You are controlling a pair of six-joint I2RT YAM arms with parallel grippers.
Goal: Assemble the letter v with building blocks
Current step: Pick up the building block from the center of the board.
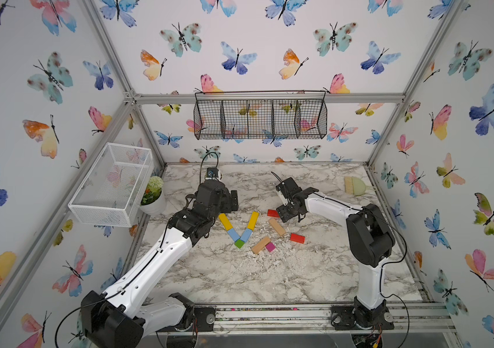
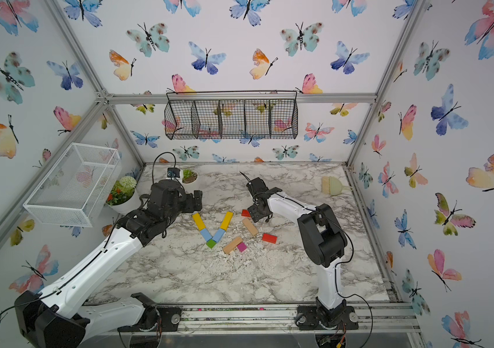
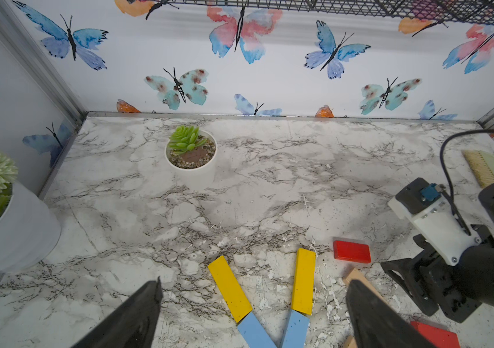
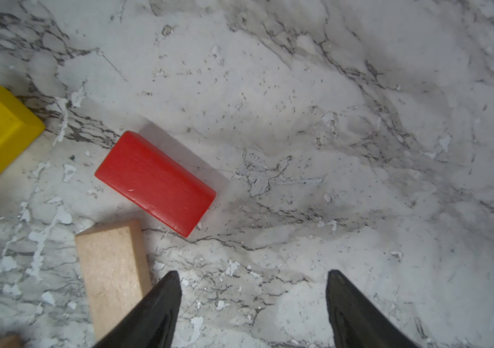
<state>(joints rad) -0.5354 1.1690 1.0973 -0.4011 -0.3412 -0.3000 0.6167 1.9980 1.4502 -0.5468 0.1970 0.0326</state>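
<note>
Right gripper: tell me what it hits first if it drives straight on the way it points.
Likely bare marble tabletop. From the right gripper, the red block lies off to one side, though depth is unclear.

Butterfly-papered walls (image 1: 270, 60) surround a marble tabletop (image 1: 239, 277); a black wire basket (image 1: 260, 119) hangs.

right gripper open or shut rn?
Open. The right gripper has its fingers wide apart over the table, nothing between them; the red block lies ahead, untouched.
</note>
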